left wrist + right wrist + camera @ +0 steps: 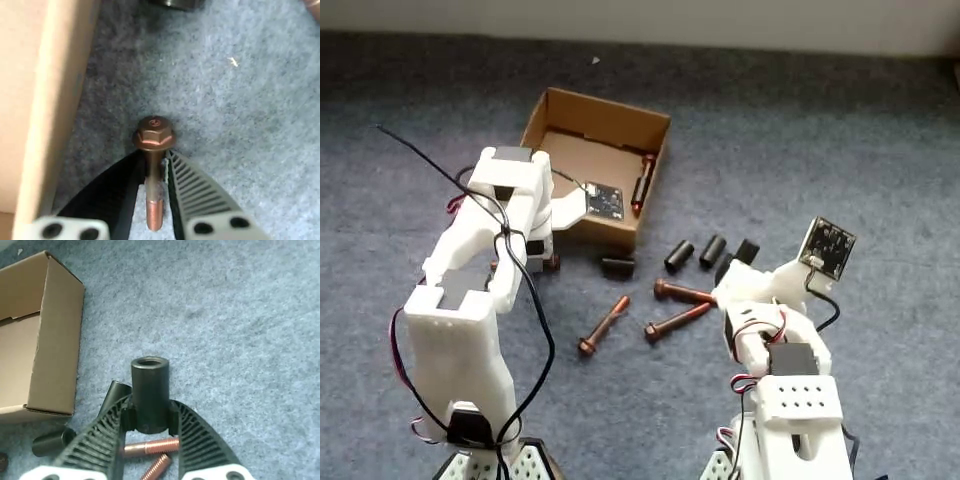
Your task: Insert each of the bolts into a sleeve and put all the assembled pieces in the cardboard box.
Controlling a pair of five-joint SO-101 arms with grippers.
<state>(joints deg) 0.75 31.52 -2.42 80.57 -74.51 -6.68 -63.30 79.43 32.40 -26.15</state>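
Left jaws: the left gripper (156, 156) is clamped on the shank of a copper-coloured hex-head bolt (154, 134), whose head sticks out past the fingertips while the threaded end lies back between the fingers
Right jaws: the right gripper (150, 407) is clamped round the lower part of a black cylindrical metal sleeve (149, 385), its open bore facing away from the wrist
Where they are: in the high view the held bolt is left of centre, just beside the front wall of the brown cardboard box (605, 106); the held sleeve is right of centre, well apart from it
Step in hand: picking up the bolt from the carpet
Doing it well: the thread faces inward, so a regrasp or an approach from the wrist side seems needed; line up bore and shank on one axis before pushing
Around: three loose copper bolts (604, 325) (677, 322) (685, 291) and three loose black sleeves (678, 254) (712, 250) (617, 266) lie on the grey-blue carpet (840, 150) at centre; what looks like one assembled piece (643, 180) lies inside the box against its right wall
In the way: the box wall crowds the left gripper, and loose bolts lie just beneath the right one
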